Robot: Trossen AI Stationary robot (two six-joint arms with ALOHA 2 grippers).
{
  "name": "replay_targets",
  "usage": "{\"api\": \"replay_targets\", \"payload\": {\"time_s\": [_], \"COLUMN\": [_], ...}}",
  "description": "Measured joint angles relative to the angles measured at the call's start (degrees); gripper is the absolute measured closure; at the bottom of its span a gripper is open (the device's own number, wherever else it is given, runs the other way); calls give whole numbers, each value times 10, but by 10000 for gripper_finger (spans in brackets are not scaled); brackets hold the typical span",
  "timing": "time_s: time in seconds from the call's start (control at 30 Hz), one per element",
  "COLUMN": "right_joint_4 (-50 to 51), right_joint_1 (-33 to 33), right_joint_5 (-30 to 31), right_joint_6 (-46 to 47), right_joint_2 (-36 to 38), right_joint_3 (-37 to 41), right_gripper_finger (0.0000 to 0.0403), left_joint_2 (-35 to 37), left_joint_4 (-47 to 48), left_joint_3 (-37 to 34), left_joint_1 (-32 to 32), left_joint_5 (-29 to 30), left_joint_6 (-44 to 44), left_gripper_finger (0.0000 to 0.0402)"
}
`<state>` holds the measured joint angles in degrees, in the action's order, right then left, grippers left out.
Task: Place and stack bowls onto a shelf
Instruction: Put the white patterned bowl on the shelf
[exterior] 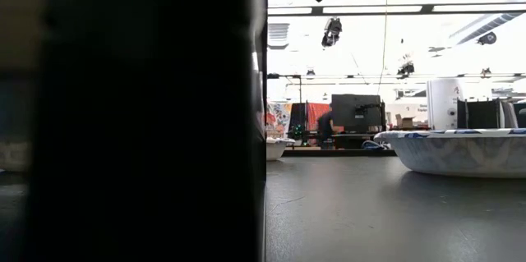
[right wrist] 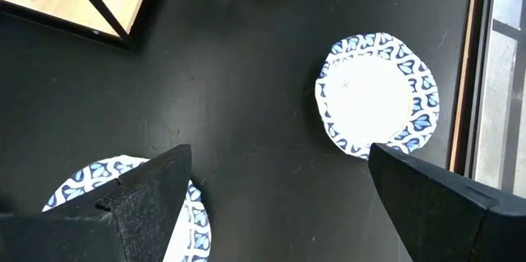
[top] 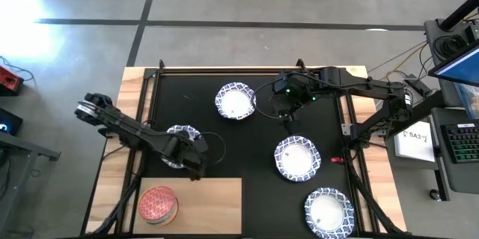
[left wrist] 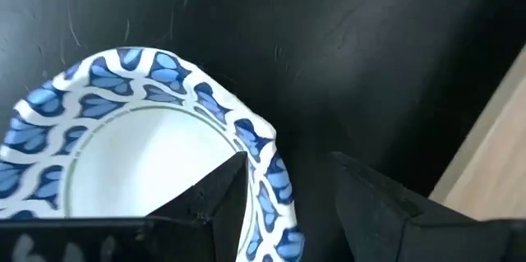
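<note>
The high view looks straight down on the whole black mat [top: 247, 149], the low view looks level across it, and both wrist views look closely down at it.

Robotics lab: monitor [top: 458, 70], cables [top: 389, 63].

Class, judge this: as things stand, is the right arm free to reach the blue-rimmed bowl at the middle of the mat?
Probably yes: the right gripper hangs open above bare mat close to that bowl, with nothing between.
</note>
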<state>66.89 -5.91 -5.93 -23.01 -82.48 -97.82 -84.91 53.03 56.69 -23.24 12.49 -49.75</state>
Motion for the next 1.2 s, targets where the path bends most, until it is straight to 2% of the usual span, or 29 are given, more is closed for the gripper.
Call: {"api": "replay_targets", "payload": {"time_s": [0.77,0.93,1.2], "right_joint_4": [-1,-1,-2], "right_joint_1": [0,0,0], "right_joint_5": [0,0,0], "right_joint_6": [0,1,0], "right_joint_2": [0,0,0], "right_joint_3": [0,0,0], "right_gripper_finger": [44,44,44], "left_joint_2": [-70,-76,-75], "left_joint_4": [-14,-16,-3], "left_joint_3": [-29,-11,-12], "left_joint_1": [27,27,27], "left_joint_5": [-2,5,7], "left_joint_6": [-1,18,12], "left_gripper_finger": [252,290,387]}}
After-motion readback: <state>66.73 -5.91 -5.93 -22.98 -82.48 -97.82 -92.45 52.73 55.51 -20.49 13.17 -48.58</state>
